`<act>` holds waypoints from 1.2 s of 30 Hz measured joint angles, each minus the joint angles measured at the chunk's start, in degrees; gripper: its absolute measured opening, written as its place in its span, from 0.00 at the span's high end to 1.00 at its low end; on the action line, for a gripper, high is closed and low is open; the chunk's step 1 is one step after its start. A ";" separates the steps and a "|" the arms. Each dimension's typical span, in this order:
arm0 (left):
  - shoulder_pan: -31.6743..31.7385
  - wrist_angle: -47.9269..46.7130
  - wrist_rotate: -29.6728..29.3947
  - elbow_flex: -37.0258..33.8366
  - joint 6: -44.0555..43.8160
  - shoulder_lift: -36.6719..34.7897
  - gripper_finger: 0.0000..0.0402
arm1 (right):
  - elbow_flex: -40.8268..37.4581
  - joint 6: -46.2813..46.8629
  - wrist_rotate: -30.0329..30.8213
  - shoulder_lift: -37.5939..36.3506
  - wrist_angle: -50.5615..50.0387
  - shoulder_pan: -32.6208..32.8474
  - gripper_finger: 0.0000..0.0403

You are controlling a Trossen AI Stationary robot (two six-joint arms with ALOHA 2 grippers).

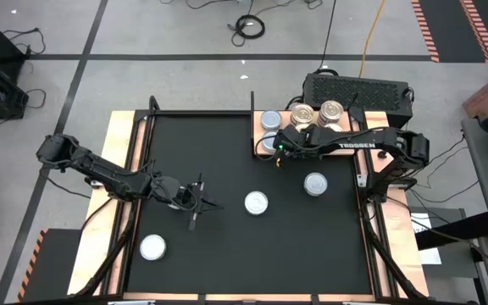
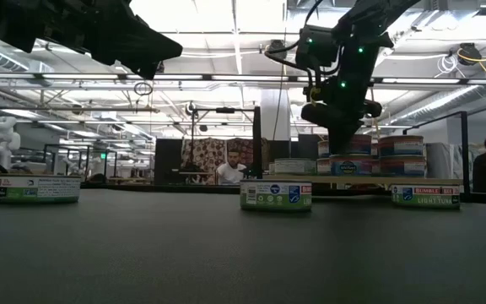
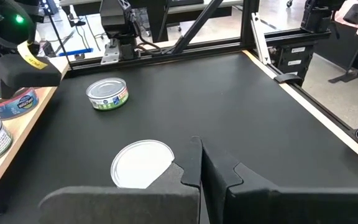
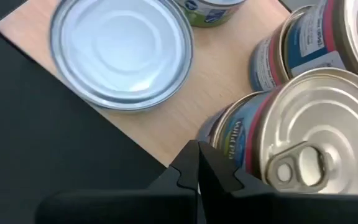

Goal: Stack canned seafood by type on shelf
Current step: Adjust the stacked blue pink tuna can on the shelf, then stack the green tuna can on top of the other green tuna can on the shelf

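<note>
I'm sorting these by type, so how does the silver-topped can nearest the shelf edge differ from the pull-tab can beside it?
The plain can has a smooth silvery-blue top with pressed rings; the pull-tab can has a silver top and ring tab. The plain can sits low; the pull-tab can's top stands higher. Both are round and upright on the shelf.

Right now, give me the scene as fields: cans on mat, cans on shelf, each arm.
cans on mat: three, plain tops; one near the left front, one at centre, one toward the right
shelf: wood board at the mat's far right corner; silver-top cans stacked, plain-top cans beside them
left gripper: shut, empty, above the mat left of centre
right gripper: shut, empty, at the shelf's front edge
</note>
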 joint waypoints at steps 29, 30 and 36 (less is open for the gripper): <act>0.00 -1.39 0.00 0.02 0.00 -0.02 1.00 | 1.16 -1.82 5.41 -0.57 -0.32 0.83 1.00; 0.00 -1.83 0.00 0.04 -0.05 -0.15 1.00 | 1.85 -1.83 5.08 -1.00 -0.47 1.53 1.00; 0.00 -11.41 -0.02 1.31 -5.82 -3.62 1.00 | 4.87 -1.80 -1.63 -4.80 -2.21 8.35 1.00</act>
